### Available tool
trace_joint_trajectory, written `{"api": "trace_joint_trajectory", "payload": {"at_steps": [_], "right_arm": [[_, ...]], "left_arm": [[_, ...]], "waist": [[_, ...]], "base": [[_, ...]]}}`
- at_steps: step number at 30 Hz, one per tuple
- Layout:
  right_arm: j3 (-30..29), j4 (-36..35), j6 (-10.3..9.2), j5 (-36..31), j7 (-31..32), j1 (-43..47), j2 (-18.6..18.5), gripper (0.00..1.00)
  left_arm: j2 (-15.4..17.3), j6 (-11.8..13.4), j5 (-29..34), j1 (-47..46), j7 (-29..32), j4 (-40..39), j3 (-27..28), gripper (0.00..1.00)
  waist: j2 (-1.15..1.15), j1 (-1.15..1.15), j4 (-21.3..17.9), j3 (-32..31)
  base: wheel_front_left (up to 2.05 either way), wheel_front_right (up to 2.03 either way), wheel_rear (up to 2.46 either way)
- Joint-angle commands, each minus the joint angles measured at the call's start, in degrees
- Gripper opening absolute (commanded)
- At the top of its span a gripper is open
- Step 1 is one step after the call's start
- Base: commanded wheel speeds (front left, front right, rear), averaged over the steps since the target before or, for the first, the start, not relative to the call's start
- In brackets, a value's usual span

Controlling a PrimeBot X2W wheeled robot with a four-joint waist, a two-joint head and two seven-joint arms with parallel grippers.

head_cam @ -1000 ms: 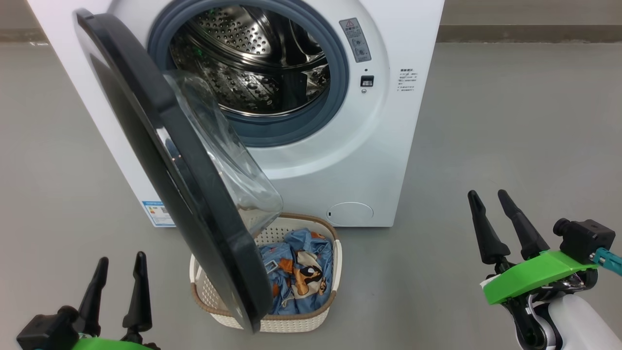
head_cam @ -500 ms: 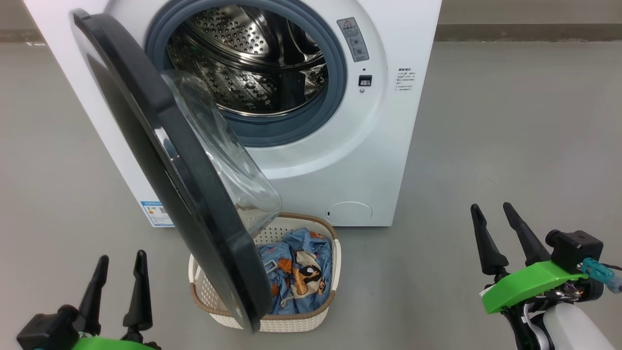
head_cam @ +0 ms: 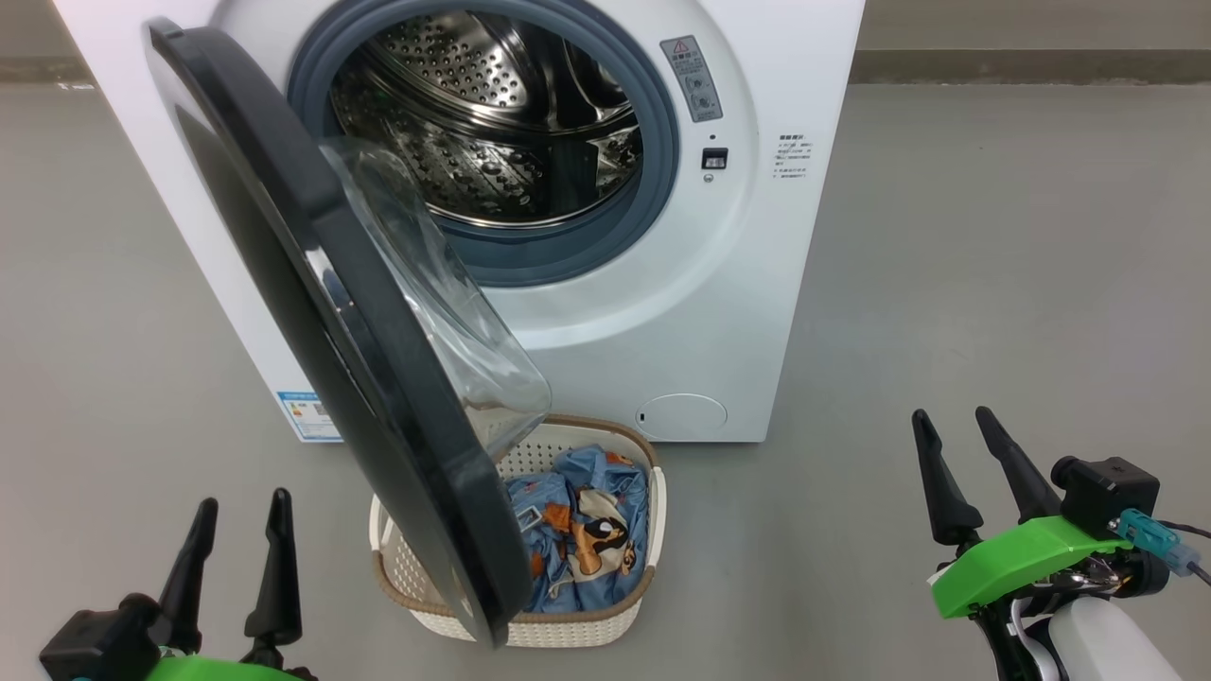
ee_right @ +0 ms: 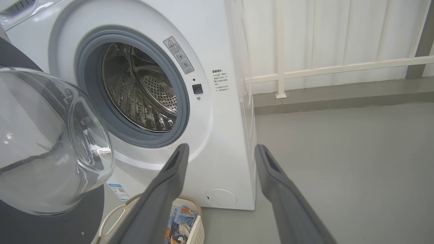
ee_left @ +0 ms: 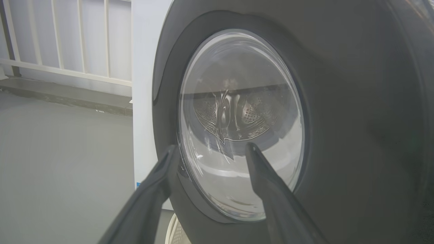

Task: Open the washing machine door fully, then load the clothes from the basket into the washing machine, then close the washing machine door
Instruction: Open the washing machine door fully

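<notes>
The white washing machine (head_cam: 738,284) stands ahead with its steel drum (head_cam: 492,123) exposed. Its black-rimmed door (head_cam: 312,312) hangs partly open, swung out over the basket (head_cam: 587,629), with the glass bowl (head_cam: 445,303) facing the drum. Blue cartoon-print clothes (head_cam: 582,534) lie in the cream basket on the floor. My left gripper (head_cam: 240,509) is open at lower left, just outside the door's outer face (ee_left: 356,118). My right gripper (head_cam: 951,423) is open at lower right, well clear of the machine (ee_right: 220,135), basket (ee_right: 190,223) and clothes (ee_right: 179,220).
Grey floor (head_cam: 993,265) spreads to both sides of the machine. A white railing (ee_right: 322,69) and a low kerb run behind it. A round cover (head_cam: 681,414) and a blue label sticker (head_cam: 307,416) sit low on the machine's front.
My right gripper has dropped lower and drawn back slightly toward me. The left gripper has not moved. The door, basket and clothes have stayed put.
</notes>
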Motion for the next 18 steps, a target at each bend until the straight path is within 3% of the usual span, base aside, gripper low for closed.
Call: {"api": "trace_joint_trajectory", "payload": {"at_steps": [1,18], "right_arm": [[1.1,-1.1,0.33,-0.8,-0.8,-0.6,-0.1,1.00],[1.6,-0.9,0.33,-0.8,-0.9,-0.6,0.1,1.00]], "left_arm": [[1.6,0.1,-0.3,-1.5,-0.6,-1.1,1.8,1.00],[1.9,0.2,-0.7,-1.7,-0.5,-1.1,1.1,1.00]], "waist": [[0.00,0.00,-0.1,0.0],[0.00,0.00,-0.2,0.2]], "base": [[0.00,0.00,0.00],[0.00,0.00,0.00]]}}
